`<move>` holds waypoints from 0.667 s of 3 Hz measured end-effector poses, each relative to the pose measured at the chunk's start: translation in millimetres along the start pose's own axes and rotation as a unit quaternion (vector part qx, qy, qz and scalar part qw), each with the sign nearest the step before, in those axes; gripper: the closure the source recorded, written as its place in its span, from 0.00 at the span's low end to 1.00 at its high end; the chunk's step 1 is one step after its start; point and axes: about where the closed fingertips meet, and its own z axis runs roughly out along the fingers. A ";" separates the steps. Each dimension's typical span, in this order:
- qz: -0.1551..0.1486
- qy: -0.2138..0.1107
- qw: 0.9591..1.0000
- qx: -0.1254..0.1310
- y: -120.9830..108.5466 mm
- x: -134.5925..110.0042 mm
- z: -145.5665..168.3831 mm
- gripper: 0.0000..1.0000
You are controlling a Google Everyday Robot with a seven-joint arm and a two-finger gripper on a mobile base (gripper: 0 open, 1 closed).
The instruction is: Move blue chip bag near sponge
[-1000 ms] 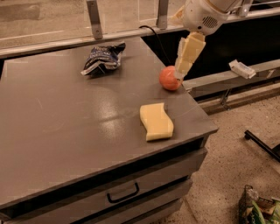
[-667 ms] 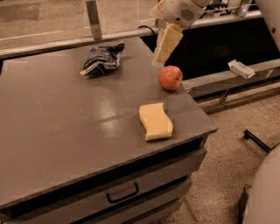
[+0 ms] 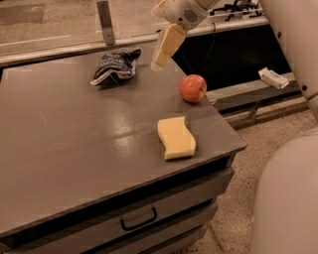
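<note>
The blue chip bag lies crumpled on the far part of the bench, a little left of its middle. Its white lettering is too small to read. Just to its right, and apart from it, the claw hangs over the bench, tilted, with its tip low and toward the left. It is seen side-on as 1 cream slab, so I cannot tell whether it is wide or narrow. Its white wrist is cut off by the top edge.

The sponge lies flat by the bench's near right corner, well apart from the bag. A red-orange apple stands close to the right edge, farther back than the sponge and apart from it, to the right of the claw.

Under the benchtop, 1 drawer shows a dark handle; the lower fronts run out of view at the bottom. A grey post rises behind the bag, cropped at the top. On a ledge to the right lies a small white object, hard to make out. A large pale rounded body fills the near right corner, cropped on 2 sides.
</note>
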 end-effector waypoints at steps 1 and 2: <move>-0.012 -0.023 1.000 -0.010 -6.9 -8.1 24.7 0.00; -0.023 -0.035 0.999 -0.005 -27.3 -13.8 58.0 0.00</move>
